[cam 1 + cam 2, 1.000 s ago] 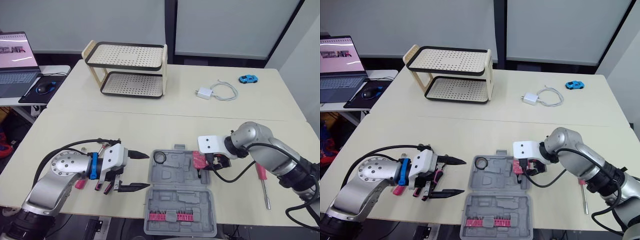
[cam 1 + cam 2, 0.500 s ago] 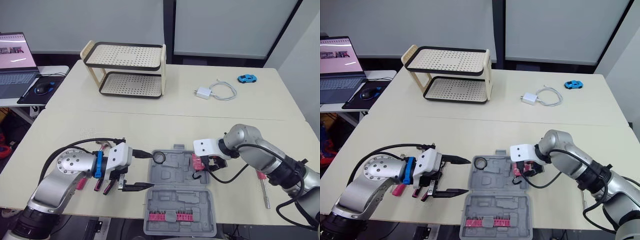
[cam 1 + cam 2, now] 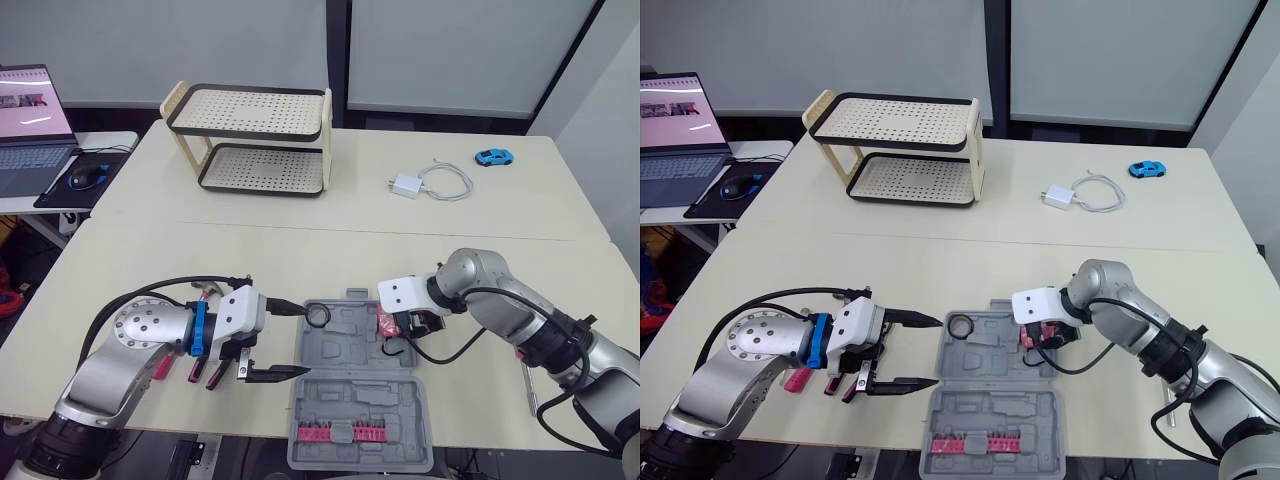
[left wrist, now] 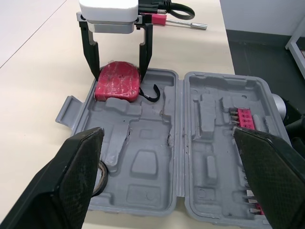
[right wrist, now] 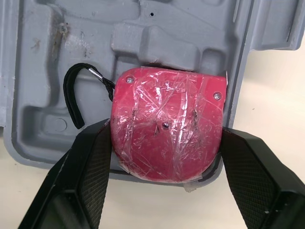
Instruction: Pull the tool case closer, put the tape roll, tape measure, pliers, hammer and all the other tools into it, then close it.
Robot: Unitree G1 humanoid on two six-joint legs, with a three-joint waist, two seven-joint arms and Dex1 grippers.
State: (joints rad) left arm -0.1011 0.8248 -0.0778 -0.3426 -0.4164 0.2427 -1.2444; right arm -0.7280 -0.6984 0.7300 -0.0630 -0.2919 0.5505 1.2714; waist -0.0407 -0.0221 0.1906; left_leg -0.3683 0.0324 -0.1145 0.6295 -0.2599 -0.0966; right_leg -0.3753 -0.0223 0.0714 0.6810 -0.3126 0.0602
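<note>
Grey moulded plastic, scuffed and full of tool-shaped hollows: that is the case (image 3: 340, 345), lying open and flat on the table between the two arms. The right gripper (image 4: 119, 75) pinches a tape measure (image 5: 167, 138) from both sides. Its black fingers press against the rounded red body, which is wrapped in crinkled clear film. The tape measure sits over the corner pocket of the case directly under that gripper and partly overlaps the rim; I cannot tell whether it rests on the plastic. Its black loop strap (image 5: 74, 102) curls into the hollow beside it.

The left gripper (image 3: 305, 341) is spread wide and holds nothing, its pointed fingers aimed at the case's side edge. Just off its farther fingertip a black tape roll (image 3: 320, 316), a thin ring, lies in the case's corner. Under that arm's wrist lie some pink-handled tools (image 3: 196, 370). Behind the right gripper a screwdriver (image 4: 183, 23) with a steel shaft lies on the table. A pink strip of bits (image 3: 345, 432) lines the other half of the case.

The table (image 3: 300, 250) is pale, smooth and beige, with a seam across it. Farther off stand a two-tier shelf (image 3: 262, 140) of perforated panels with black rims, a white charger (image 3: 408, 186) with a coiled cable, and a small blue toy car (image 3: 495, 157). A laptop (image 3: 30, 110) sits on a side table.
</note>
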